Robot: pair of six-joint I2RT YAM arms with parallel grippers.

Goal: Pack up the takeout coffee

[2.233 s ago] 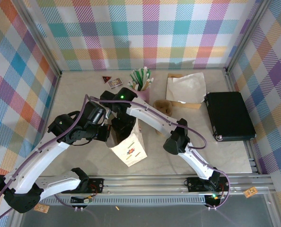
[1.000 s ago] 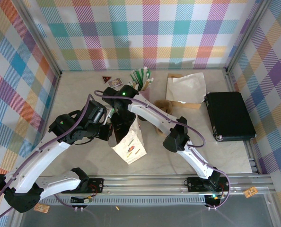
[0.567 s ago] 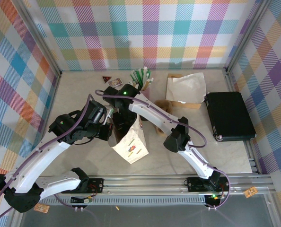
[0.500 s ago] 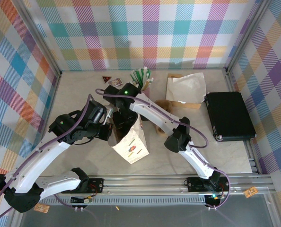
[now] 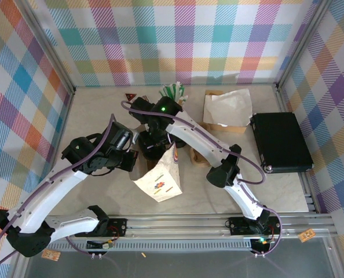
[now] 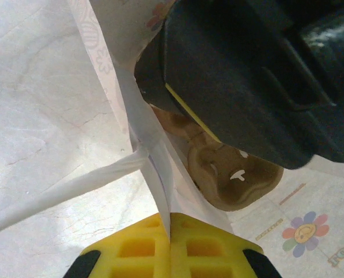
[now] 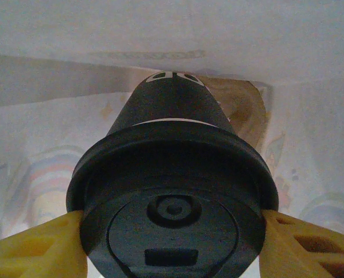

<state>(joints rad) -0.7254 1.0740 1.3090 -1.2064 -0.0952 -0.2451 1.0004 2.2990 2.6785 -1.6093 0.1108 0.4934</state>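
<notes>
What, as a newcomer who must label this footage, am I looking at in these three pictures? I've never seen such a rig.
These are two white robot arms bolted at the near edge of a table, the left arm and the right arm, each ending in a yellow-tipped two-finger gripper. The wide picture comes from a fixed camera overhead. The two close-ups come from cameras on the wrists. The left gripper pinches the rim of a white paper bag, holding it open. The right gripper grips the takeout coffee by its black lid, with the bag's walls around it. Also on the table sit a black case, a cup of sticks and a brown box with white paper.
</notes>
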